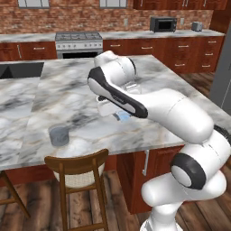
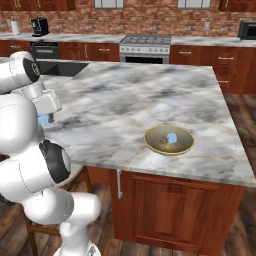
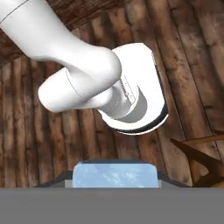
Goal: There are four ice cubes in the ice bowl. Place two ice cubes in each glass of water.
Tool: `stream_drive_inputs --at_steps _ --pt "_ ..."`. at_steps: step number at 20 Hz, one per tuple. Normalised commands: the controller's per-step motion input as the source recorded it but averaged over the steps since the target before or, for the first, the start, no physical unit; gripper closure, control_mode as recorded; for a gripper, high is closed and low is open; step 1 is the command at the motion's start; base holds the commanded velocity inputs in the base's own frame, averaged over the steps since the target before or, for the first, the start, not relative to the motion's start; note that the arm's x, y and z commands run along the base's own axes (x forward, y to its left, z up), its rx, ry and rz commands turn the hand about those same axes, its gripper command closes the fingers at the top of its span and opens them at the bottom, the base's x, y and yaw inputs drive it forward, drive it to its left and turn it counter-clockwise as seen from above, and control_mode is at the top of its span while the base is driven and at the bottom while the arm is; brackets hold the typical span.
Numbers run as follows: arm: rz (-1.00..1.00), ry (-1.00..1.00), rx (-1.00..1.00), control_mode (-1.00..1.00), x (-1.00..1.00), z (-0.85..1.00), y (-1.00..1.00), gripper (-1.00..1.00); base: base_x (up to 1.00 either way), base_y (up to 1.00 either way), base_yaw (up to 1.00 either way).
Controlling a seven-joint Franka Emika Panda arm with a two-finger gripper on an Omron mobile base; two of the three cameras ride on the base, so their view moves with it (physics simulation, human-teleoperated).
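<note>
On the table's (image 1: 54, 97) left, one glass of water (image 1: 59, 136) stands near the edge. An ice cube (image 3: 114, 174) sits pinched in the jaws of the gripper (image 1: 122, 116), apparently mid-carry. Rightward, the ice bowl (image 2: 169, 139) shows one cube (image 2: 171, 137) left, so only a quarter remains.

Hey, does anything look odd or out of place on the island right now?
Nothing spilled or damaged. The gripper holds an ice cube, one more cube lies in the ice bowl, and a glass stands upright near the counter edge.
</note>
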Motion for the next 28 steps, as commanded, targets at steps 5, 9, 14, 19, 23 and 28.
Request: stream_drive_inputs --at_steps 5,9,14,19,23,28 --pt "0.17 -0.65 0.23 -1.00 0.28 -0.27 0.19 1.00 0.00 0.00 0.00" --pt "0.18 -0.37 0.27 -1.00 0.65 -0.14 0.37 1.00 0.00 0.00 0.00" --pt "0.16 -0.03 0.23 -1.00 0.85 0.00 0.59 1.00 0.00 0.00 0.00" --pt "0.14 0.11 0.10 -1.00 0.99 -0.07 0.87 1.00 0.00 0.00 0.00" --pt "0.07 0.16 0.00 -1.00 0.75 -0.08 0.99 1.00 0.00 0.00 0.00" --pt "0.01 0.28 -0.06 -1.00 0.55 -0.16 0.82 1.00 0.00 0.00 0.00"
